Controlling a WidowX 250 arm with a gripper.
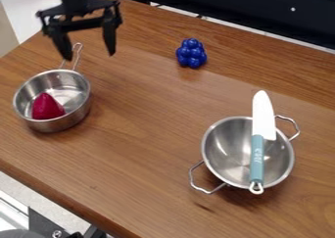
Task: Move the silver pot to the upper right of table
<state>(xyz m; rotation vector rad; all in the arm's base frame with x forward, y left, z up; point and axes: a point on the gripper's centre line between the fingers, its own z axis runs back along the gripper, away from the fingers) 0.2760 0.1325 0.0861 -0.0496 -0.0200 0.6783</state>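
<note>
My gripper (90, 57) hangs at the upper left of the camera view, its two fingers spread apart with nothing between them. Just below it is a silver pan (80, 92) with a thin wire handle pointing up toward the fingers; a dark pink object (46, 107) lies inside. At the lower right stands a silver pot (226, 151), a round bowl shape with two wire side handles. A knife with a white blade and a teal handle (257, 158) lies across its top. The gripper is well away from this two-handled pot.
A blue bumpy object (191, 53), like a bunch of grapes, sits at the upper middle of the wooden table (144, 134). A dark panel (262, 11) runs behind the table's far edge. Metal and black equipment shows at the lower left corner.
</note>
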